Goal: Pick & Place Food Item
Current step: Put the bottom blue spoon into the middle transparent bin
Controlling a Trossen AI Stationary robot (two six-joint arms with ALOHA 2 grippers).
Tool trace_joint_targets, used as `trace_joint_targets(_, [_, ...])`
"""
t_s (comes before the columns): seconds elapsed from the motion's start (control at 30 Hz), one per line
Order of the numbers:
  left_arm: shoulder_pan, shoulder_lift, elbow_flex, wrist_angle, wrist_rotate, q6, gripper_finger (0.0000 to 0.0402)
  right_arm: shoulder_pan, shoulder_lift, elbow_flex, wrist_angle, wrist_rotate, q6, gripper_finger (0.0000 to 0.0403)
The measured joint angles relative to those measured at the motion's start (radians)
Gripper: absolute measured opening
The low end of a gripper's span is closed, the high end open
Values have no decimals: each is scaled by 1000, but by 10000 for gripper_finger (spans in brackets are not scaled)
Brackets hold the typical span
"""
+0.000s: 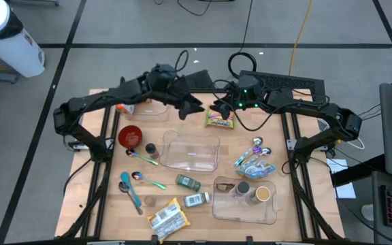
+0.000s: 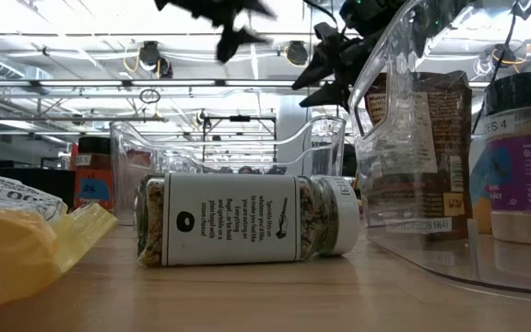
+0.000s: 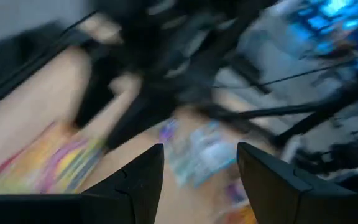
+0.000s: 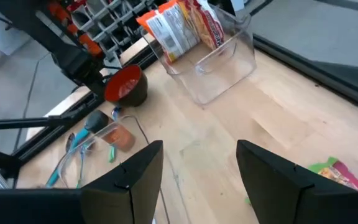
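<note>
Spice jar (image 2: 247,219) lying on its side right up front, cap to the right.

Farther back, both arms hang above the table's far edge. Left gripper (image 1: 194,103) and right gripper (image 1: 218,109) each hold nothing, fingers (image 4: 135,174) parted. Between and just below them the colourful snack packet (image 1: 220,120) lies flat on the wood, long axis running left-right, beside the far rim of the empty clear bin (image 1: 190,151).
</note>
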Motion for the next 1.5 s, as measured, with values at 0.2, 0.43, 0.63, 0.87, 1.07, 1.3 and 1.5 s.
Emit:
trace_joint_targets(0.2, [-74,-66,-1,83,-57,-38,209,0,0,0,-26,2,-50,196])
trace_joint_targets(0.43, [-147,-194,0,21,-413,28,209,-2,0,0,-48,1,-102,196])
trace_joint_targets(0.63, [-224,-212,0,-47,-559,-27,209,0,0,0,-48,-123,-92,196])
trace_joint_targets(0.87, [-400,-188,-1,-71,-742,-164,209,62,0,0,-43,-299,-98,196])
trace_joint_targets(1.07, [-532,-176,0,-189,-873,-293,209,159,0,0,-32,-343,-122,196])
trace_joint_targets(1.3, [-599,-181,0,-439,-836,-556,209,292,0,0,-31,-342,-155,196])
trace_joint_targets(1.5, [-674,-182,0,-777,-646,-911,209,350,0,0,-31,-341,-192,196])
